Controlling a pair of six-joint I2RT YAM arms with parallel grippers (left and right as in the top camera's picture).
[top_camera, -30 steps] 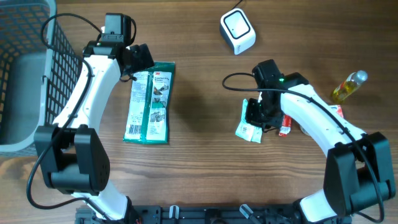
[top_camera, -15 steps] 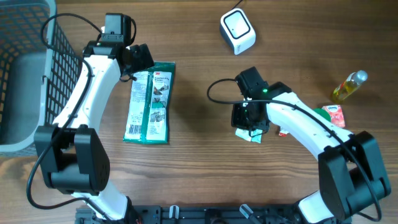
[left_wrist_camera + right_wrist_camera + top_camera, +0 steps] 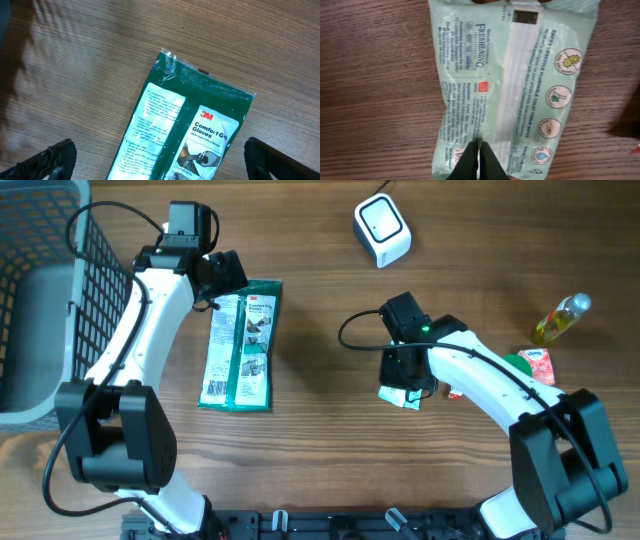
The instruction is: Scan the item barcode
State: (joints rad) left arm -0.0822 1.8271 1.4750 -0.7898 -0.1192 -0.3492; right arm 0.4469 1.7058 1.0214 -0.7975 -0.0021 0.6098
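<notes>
A pale green pack of toilet wipes point(image 3: 520, 85) lies flat on the wooden table, printed side up, with a dark printed patch near its far edge. My right gripper point(image 3: 479, 145) is shut, its two black fingers pinching the pack's film at the near edge. From overhead the right gripper point(image 3: 405, 372) covers most of the wipes pack point(image 3: 398, 394). The white scanner point(image 3: 382, 230) stands at the back, apart from both arms. My left gripper point(image 3: 160, 155) hangs open over a green gloves pack point(image 3: 195, 120), its fingers wide on either side and not touching it.
A wire basket point(image 3: 40, 290) fills the left edge. A small yellow bottle point(image 3: 560, 318) lies at the far right, with a green and red packet point(image 3: 538, 363) below it and a red-and-white packet point(image 3: 455, 388) beside the right arm.
My right gripper has closed fully and shifted left, away from the red-and-white packet, with the wipes pack staying in place. The left arm and gloves pack have not moved.
</notes>
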